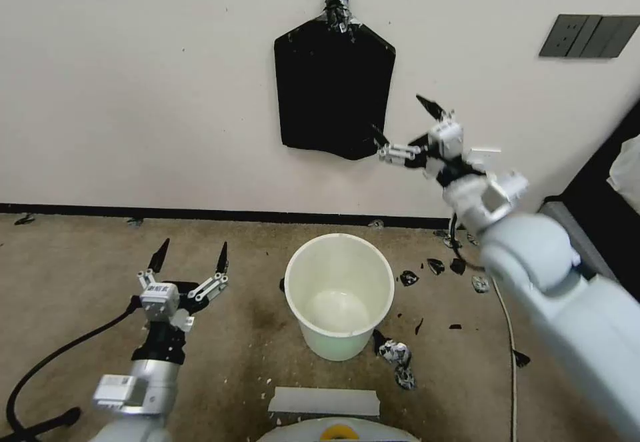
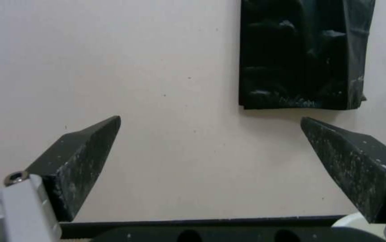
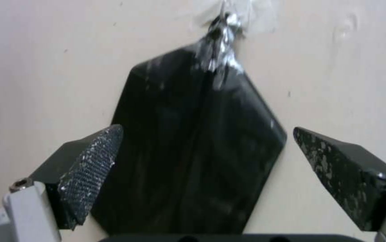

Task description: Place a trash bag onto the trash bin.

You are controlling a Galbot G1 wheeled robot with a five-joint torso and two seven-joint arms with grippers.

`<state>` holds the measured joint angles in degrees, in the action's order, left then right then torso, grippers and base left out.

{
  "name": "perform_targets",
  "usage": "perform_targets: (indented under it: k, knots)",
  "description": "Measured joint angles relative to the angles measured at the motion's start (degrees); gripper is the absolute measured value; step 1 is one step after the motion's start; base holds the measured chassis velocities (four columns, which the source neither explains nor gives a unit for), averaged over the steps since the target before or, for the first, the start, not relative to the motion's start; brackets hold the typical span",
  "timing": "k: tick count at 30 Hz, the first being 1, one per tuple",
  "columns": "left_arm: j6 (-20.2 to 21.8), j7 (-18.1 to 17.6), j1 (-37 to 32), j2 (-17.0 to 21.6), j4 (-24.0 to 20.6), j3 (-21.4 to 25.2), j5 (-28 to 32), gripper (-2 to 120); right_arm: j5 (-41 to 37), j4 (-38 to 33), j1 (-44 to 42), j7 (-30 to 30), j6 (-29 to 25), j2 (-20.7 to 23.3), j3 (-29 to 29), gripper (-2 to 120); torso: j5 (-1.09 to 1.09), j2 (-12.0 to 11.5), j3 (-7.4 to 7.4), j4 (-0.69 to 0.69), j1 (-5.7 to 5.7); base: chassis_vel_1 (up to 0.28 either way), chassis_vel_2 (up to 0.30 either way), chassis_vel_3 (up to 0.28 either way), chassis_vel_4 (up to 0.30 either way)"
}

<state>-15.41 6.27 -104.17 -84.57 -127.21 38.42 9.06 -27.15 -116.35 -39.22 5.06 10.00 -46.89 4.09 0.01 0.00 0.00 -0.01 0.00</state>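
Observation:
The trash bin (image 1: 337, 345), a round cream-white bucket, stands upright on the carpet in the middle. On the wall above it hangs a flat black bundle (image 1: 333, 89) with a taped, knotted top. The trash bag is this bundle. My right gripper (image 1: 398, 114) is raised and open, just off the bundle's lower right corner. In the right wrist view the bundle (image 3: 193, 151) lies beyond that open gripper (image 3: 207, 127), untouched. My left gripper (image 1: 195, 245) hangs open low on the left, over the carpet. In the left wrist view this gripper (image 2: 211, 118) faces the wall below the bundle (image 2: 300, 53).
Small torn black scraps (image 1: 437, 267) litter the floor right of the bin, and a crumpled piece (image 1: 399, 355) lies at its base. A wall socket plate (image 1: 590, 35) sits at upper right. Dark furniture (image 1: 600, 189) stands at the right edge. A black cable (image 1: 60, 352) trails on the left.

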Motion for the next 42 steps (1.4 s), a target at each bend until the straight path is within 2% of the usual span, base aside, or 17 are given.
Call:
perform_targets:
  k: [1, 5, 6, 9, 13, 17, 20, 22, 24, 28, 36, 42]
  knots:
    - [0.0, 0.0, 0.0, 0.0, 0.0, 0.0, 0.0, 100, 0.0, 0.0, 0.0, 0.0, 0.0, 0.0, 0.0, 100, 0.0, 0.0, 0.0, 0.0, 0.0, 0.0, 0.0, 0.0, 0.0]
    - [0.49, -0.2, 0.34, -0.65, 0.64, -0.22, -0.03, 100, -1.61, 5.9, 12.43, 6.71, 2.23, -5.33, -9.64, 100, -0.03, 0.0, 0.0, 0.04, 0.0, 0.0, 0.0, 0.0, 0.0]
    - [0.49, -0.2, 0.34, -0.65, 0.64, -0.22, -0.03, 100, -1.61, 5.9, 12.43, 6.71, 2.23, -5.33, -9.64, 100, -0.03, 0.0, 0.0, 0.04, 0.0, 0.0, 0.0, 0.0, 0.0]
    - [0.85, -0.43, 0.61, -1.14, 1.31, -0.26, -0.03, 100, -1.97, 8.96, 17.11, 11.23, 4.46, -10.18, -12.96, 100, -0.04, -0.01, 0.0, 0.03, 0.0, 0.0, 0.0, 0.0, 0.0]
    - [0.97, -0.69, 0.76, -1.2, 2.33, -0.16, -0.03, 100, -1.77, 11.7, 20.52, 15.08, 5.33, -13.47, -15.2, 100, -0.03, -0.01, 0.0, 0.0, 0.0, 0.0, 0.0, 0.0, 0.0]
    - [1.08, -0.96, 1.24, -1.52, 2.95, -0.22, -0.03, 100, -1.23, 14.69, 22.83, 17.73, 5.46, -16.14, -16.25, 100, -0.03, -0.01, 0.0, 0.01, 0.0, 0.0, 0.0, 0.0, 0.0]
    - [1.47, -1.15, 1.83, -1.94, 3.61, -0.75, -0.02, 100, 1.5, 19.78, 25.91, 20.07, 5.47, -20.42, -17.44, 100, -0.03, -0.01, 0.0, 0.01, 0.0, 0.0, 0.0, 0.0, 0.0]
    - [1.5, -1.16, 1.85, -1.96, 3.65, -0.78, -0.02, 100, 1.75, 20.21, 26.14, 20.26, 5.47, -20.76, -17.53, 100, -0.04, -0.01, 0.0, 0.01, 0.0, 0.0, 0.0, 0.0, 0.0]
    - [1.59, -1.26, 2.07, -2.27, 4.28, -1.1, -0.02, 100, 4.66, 24.08, 28.13, 22.55, 5.42, -24.43, -18.33, 100, -0.04, 0.0, 0.0, 0.01, 0.0, 0.0, 0.0, 0.0, 0.0]
    - [1.41, -1.29, 1.78, -2.63, 4.43, -0.97, 0.02, 100, 7.3, 27.14, 29.27, 24.01, 5.4, -27.17, -18.77, 100, -0.04, -0.01, 0.0, 0.03, 0.0, 0.0, 0.0, 0.0, 0.0]
    - [0.59, -1.65, 1.33, -2.72, 4.74, -0.24, 0.35, 100, 8.4, 31.16, 29.75, 26.14, 5.29, -31.01, -18.41, 97, -0.03, -0.01, 0.0, 0.02, 0.0, 0.0, 0.0, 0.0, 0.0]
    - [0.4, -2.25, 1.14, -2.96, 4.74, -0.39, 0.41, 100, 8.84, 32.04, 29.63, 27.4, 5.41, -32.38, -17.98, 85, -0.02, -0.01, 0.0, 0.01, 0.0, 0.0, 0.0, 0.0, 0.0]
